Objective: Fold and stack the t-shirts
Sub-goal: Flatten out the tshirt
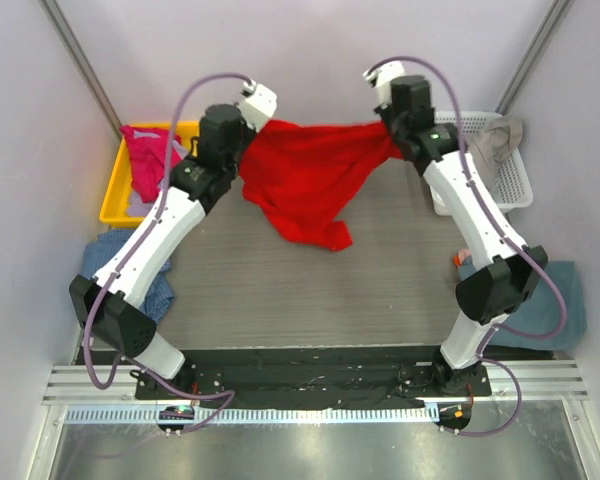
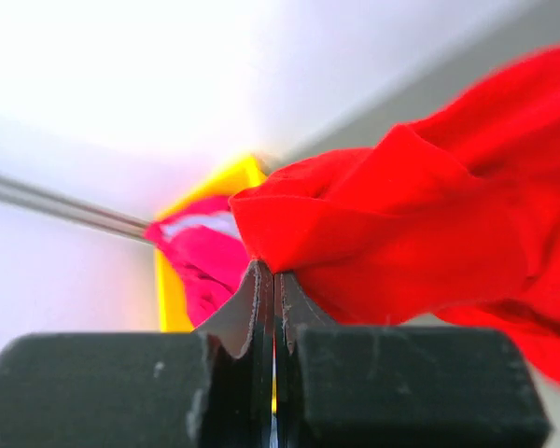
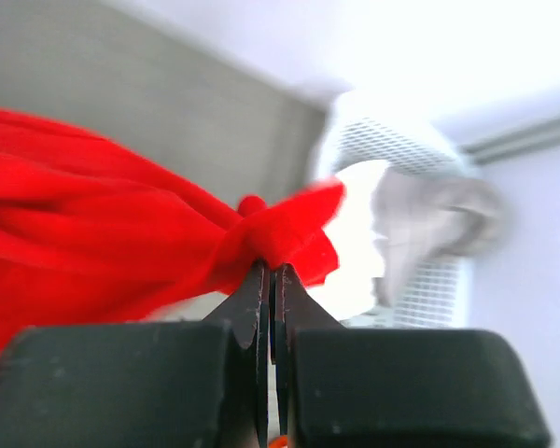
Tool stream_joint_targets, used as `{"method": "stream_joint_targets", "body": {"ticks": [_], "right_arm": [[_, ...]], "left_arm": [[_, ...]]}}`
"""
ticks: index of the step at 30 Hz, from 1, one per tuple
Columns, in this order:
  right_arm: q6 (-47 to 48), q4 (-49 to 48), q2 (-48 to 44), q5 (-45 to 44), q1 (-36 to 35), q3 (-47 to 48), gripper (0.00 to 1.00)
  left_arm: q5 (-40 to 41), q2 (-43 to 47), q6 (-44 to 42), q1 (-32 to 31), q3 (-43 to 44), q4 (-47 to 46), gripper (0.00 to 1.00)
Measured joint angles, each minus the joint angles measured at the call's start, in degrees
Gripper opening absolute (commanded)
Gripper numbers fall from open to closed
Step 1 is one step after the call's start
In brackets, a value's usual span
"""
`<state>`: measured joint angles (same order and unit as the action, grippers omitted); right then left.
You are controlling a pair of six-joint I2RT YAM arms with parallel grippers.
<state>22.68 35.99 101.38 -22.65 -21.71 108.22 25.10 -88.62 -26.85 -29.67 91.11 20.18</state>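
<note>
- We cannot make out the white basket [image 3: 397, 140] or the grey cloth [image 3: 439, 219] on it clearly; the right wrist view blurs both.
- The red t-shirt [image 2: 401, 224] runs off the left wrist view's right edge.
- The left arm [image 1: 165, 225] hides part of a blue cloth [image 1: 98, 250].

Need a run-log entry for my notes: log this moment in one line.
left gripper: shut on red t-shirt | right gripper: shut on red t-shirt | state: stretched between both, unfolded

The overhead view is bright, even and sharp, with soft shadows beneath the arms [image 1: 150, 250] and glare along the metal strip [image 1: 310, 450] at the near edge. Both wrist views are blown out toward the top, perhaps by the pale walls [image 2: 65, 280], and the red t-shirt [image 2: 420, 233] and white basket [image 3: 392, 154] look smeared and unfocused.
</note>
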Motion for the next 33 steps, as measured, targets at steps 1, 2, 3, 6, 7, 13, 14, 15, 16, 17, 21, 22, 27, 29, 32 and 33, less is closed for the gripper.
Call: {"method": "stream_joint_targets", "body": {"ticks": [1, 2, 3, 6, 7, 13, 14, 15, 16, 17, 21, 22, 27, 29, 32, 33], "right_arm": [[0.11, -0.07, -1.05, -0.96, 0.98, 1.49, 0.01], [0.15, -0.2, -1.79, -1.84, 2.01, 3.02, 0.01], [0.2, -0.31, -2.32, -2.6, 3.06, 4.39, 0.01], [0.5, -1.16, -3.52, -3.85, 5.11, 7.13, 0.01], [0.59, -1.27, -3.85, -4.02, 5.29, 7.21, 0.01], [0.92, -0.11, -6.64, -4.26, 4.9, 3.63, 0.01], [0.92, 0.33, -7.21, -4.17, 4.9, 2.97, 0.01], [0.9, 1.18, -7.76, -3.69, 4.96, 2.47, 0.01], [0.72, 2.38, -8.37, -3.02, 4.96, 2.16, 0.01], [0.68, 3.17, -9.22, -2.47, 4.96, 1.9, 0.01], [0.11, 4.85, -13.75, -0.46, 4.94, 1.38, 0.01], [-0.07, 4.83, -15.17, -0.04, 4.94, 1.38, 0.01], [-0.39, 4.85, -19.98, 0.28, 4.98, 4.35, 0.01], [-0.57, 4.68, -19.98, -0.07, 5.29, 7.54, 0.01], [-1.11, 4.76, -19.58, -0.13, 5.46, 12.76, 0.01], [-1.4, 4.85, -19.61, -0.09, 5.46, 13.62, 0.01]], "left_arm": [[0.42, -0.28, 0.42, 0.79, 1.79, -0.57, 0.0], [0.61, -0.7, 1.16, 1.92, 4.26, -1.36, 0.0], [0.74, -0.98, 1.53, 2.62, 5.66, -1.73, 0.0], [0.33, -2.14, 3.13, 4.28, 9.9, -2.14, 0.0], [0.11, -2.36, 3.56, 4.33, 10.45, -2.16, 0.0], [-1.42, -2.56, 5.31, 3.93, 10.88, 0.04, 0.0], [-1.77, -2.49, 5.46, 3.98, 10.88, 0.59, 0.0], [-2.1, -2.36, 5.53, 3.98, 10.86, 1.14, 0.0], [-2.51, -1.99, 5.57, 3.93, 10.73, 1.77, 0.0], [-2.89, -1.44, 5.64, 3.91, 10.4, 2.27, 0.0], [-4.35, 3.65, 5.81, 3.89, 7.8, 3.96, 0.0], [-4.68, 4.98, 5.92, 3.85, 7.69, 4.28, 0.0], [-5.7, 7.74, 6.78, 3.58, 13.75, 5.68, 0.0], [-5.62, 7.15, 6.84, 3.78, 18.53, 6.71, 0.0], [-5.68, 6.54, 7.02, 3.87, 24.79, 8.17, 0.0], [-5.81, 6.62, 7.13, 3.78, 25.7, 8.52, 0.0]]}}
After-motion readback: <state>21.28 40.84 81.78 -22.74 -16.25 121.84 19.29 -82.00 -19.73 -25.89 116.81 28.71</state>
